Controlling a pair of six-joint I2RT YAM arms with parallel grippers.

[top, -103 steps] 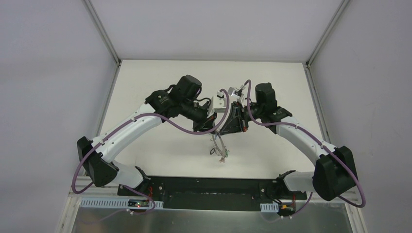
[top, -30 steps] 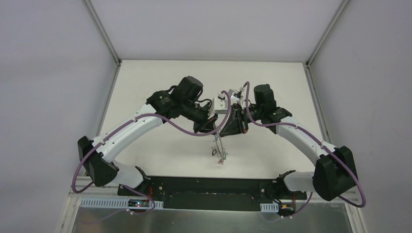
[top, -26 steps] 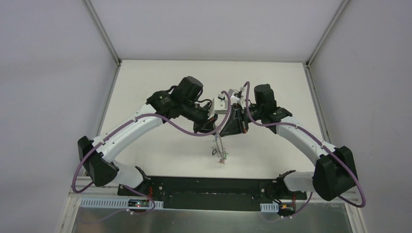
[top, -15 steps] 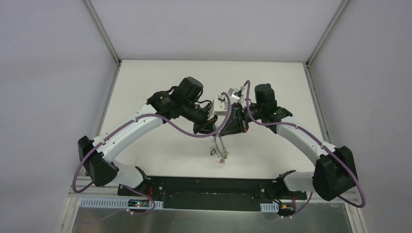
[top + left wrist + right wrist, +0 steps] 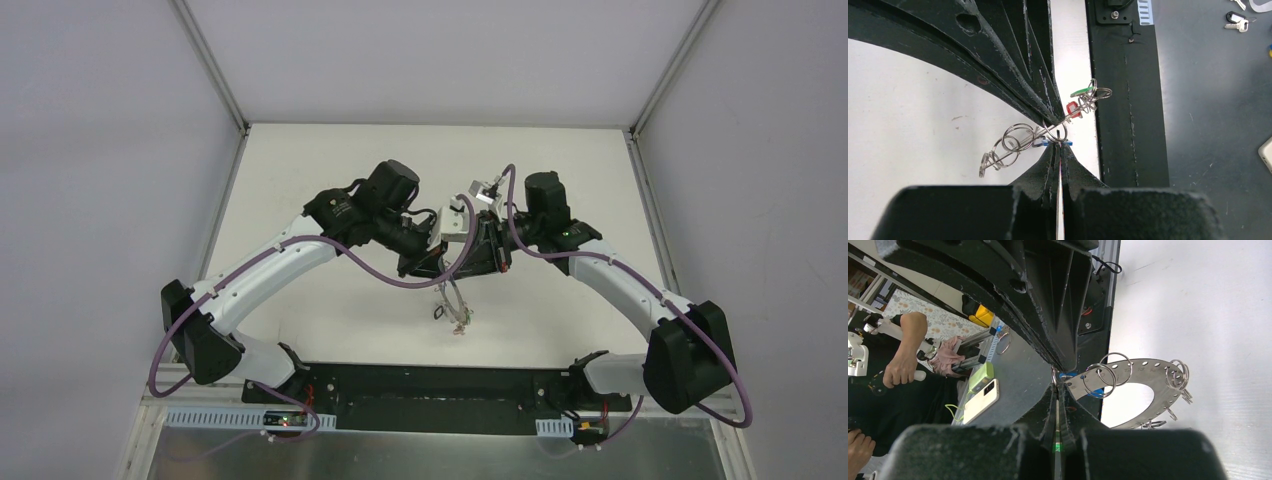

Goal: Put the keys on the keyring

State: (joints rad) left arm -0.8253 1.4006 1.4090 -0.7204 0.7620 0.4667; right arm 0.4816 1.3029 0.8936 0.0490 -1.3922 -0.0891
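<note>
Tightly shut, the left claw (image 5: 1059, 150) pinches a tiny silver blue-tagged key (image 5: 1042, 143); the right claw (image 5: 1057, 389), likewise closed, grips the flat grey metal keyring (image 5: 1143, 367).

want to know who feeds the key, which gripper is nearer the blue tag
Left. The left gripper closes right at the blue tag; the right gripper grips the keyring rim beside it.

We see a dull grey keyring (image 5: 1148, 371) dotted with small holes along its rim, plus a green key tag (image 5: 1083, 92), a red key tag (image 5: 1072, 108) and a blue key tag (image 5: 1047, 143). The worktop (image 5: 330, 170) is off-white, the left pincer (image 5: 1060, 150) and right pincer (image 5: 1057, 385) black, the cables (image 5: 152, 370) purple.
</note>
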